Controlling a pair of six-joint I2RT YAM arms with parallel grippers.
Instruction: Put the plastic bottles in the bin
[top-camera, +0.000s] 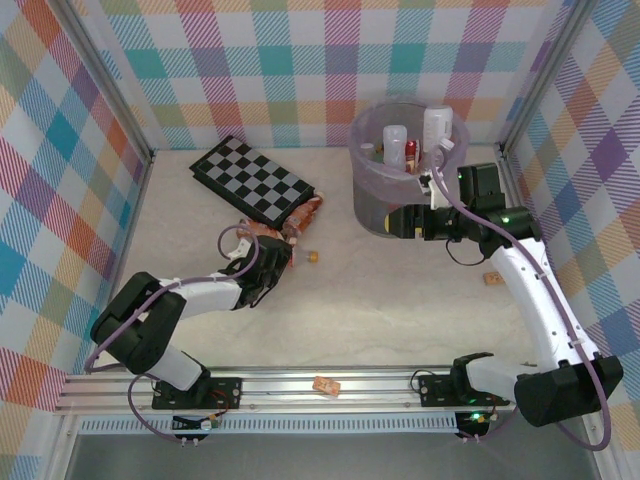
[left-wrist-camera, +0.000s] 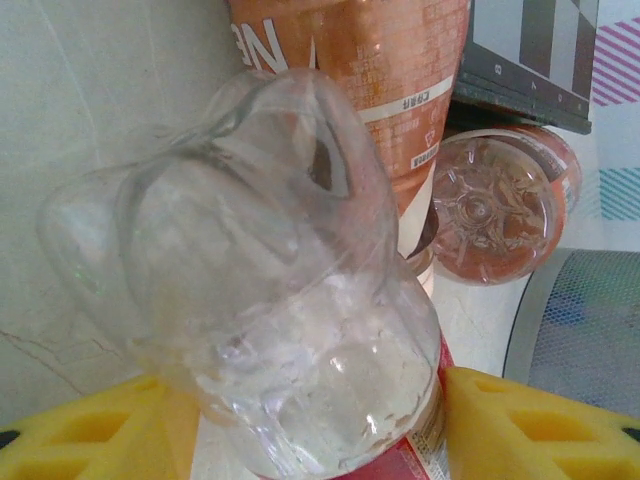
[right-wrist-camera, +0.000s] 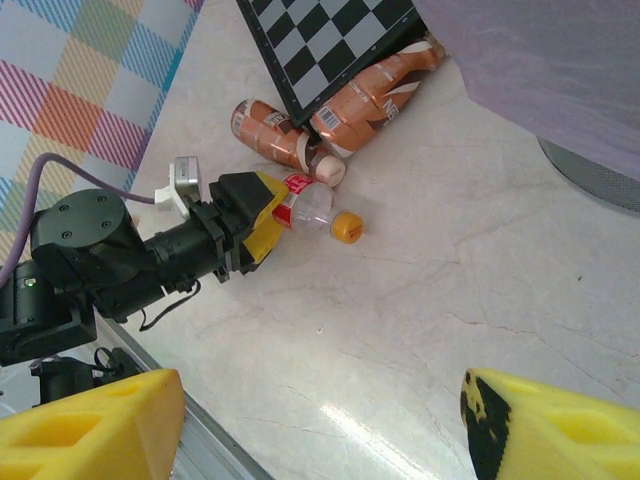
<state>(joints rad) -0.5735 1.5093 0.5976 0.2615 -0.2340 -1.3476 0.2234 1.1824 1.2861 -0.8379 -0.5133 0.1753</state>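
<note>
A clear bottle (left-wrist-camera: 300, 330) with a red label and an orange cap (right-wrist-camera: 347, 227) lies on the table, and my left gripper (left-wrist-camera: 320, 430) is shut on its body, a yellow pad pressed to each side. From above, that gripper (top-camera: 265, 270) sits just in front of the checkerboard. Two orange-brown bottles (right-wrist-camera: 370, 95) (right-wrist-camera: 275, 135) lie beside it, partly under the board. The pale-purple bin (top-camera: 375, 200) stands at the back right with bottles (top-camera: 396, 143) inside. My right gripper (right-wrist-camera: 320, 420) hangs open and empty beside the bin's near wall (right-wrist-camera: 540, 70).
A black-and-white checkerboard (top-camera: 250, 180) lies tilted at the back left, resting over the orange-brown bottles. One small tan cube (top-camera: 326, 385) sits on the front rail, another (top-camera: 492, 278) by the right arm. Plaid walls close in three sides.
</note>
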